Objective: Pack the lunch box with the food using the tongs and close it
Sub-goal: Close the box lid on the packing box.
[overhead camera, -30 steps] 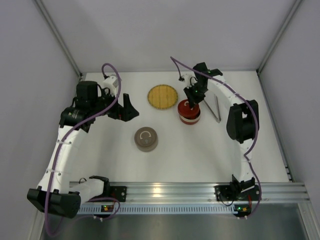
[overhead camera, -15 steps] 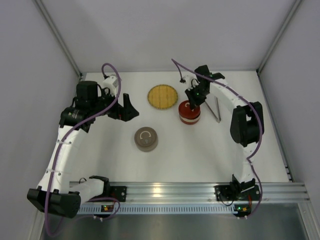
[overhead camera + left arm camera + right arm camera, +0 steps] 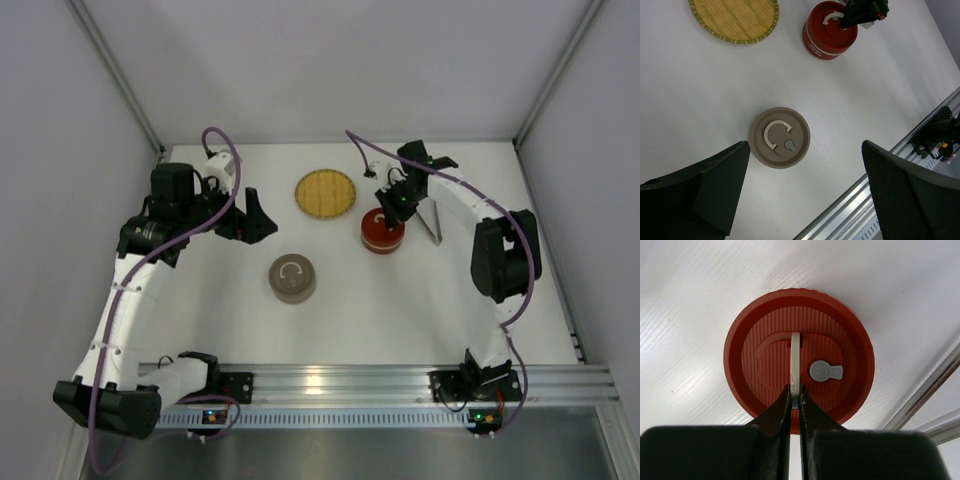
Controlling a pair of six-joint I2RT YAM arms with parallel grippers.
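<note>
Pinching the white ring handle (image 3: pixel 795 352) on the lid (image 3: pixel 765 360) of the red tin (image 3: pixel 381 234), the right gripper (image 3: pixel 794 390) has its jaws clamped together on that thin loop. The loop stands upright and shows edge-on in the right wrist view. A small grey button (image 3: pixel 826 371) sits on the lid just right of the handle. The lid is on the tin, and the tin stands on the white table (image 3: pixel 400 300), a little right of centre and toward the far side.

The tongs (image 3: pixel 434 222) lie flat on the table just right of the red tin, apart from it, running near to far. No gripper touches them.

A round woven plate (image 3: pixel 326 193) rests just left of the red tin and slightly farther back. A brown tin (image 3: pixel 292 277) with its own lid and ring handle lying flat stands nearer, left of centre, well apart from the red one.

The left gripper (image 3: pixel 260 215) hangs over the left part of the table with its jaws wide apart, holding nothing. Its wrist view looks down on the brown tin between the two fingers.
</note>
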